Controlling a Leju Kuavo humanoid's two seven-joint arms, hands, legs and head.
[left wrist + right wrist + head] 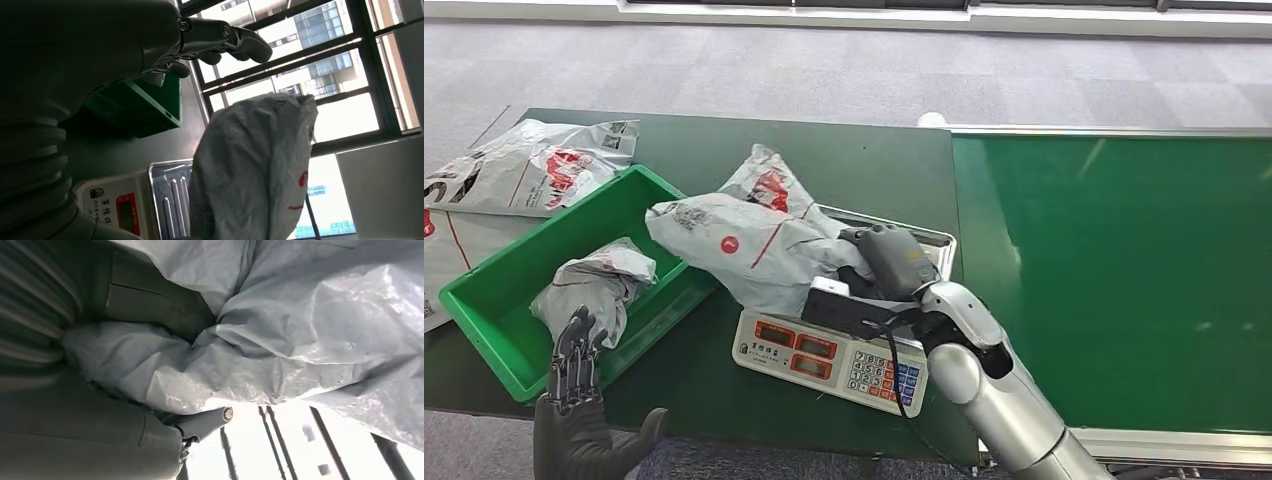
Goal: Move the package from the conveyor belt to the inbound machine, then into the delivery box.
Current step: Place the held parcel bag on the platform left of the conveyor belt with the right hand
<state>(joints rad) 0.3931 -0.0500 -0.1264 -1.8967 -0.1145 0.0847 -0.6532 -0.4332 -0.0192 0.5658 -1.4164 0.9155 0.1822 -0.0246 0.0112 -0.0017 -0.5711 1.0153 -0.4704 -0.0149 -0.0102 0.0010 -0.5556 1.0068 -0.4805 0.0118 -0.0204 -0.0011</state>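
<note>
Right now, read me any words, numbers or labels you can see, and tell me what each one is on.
Scale: red display windows, digits unreadable; keypad numbers too small; Chinese label in the left wrist view blurred.
Package held by the right hand: red logo, grey print, unreadable.
Bags beside the green bin: red and black print, blurred.

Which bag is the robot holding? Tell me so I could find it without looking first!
Find the white scale with number buttons at the front of the dark green table. Above its metal tray hangs a big crinkly grey package with red markings, which the robot's right hand grips. The other grey bags lie in the green box or flat at the table's far left; this one is held over the scale.
</note>
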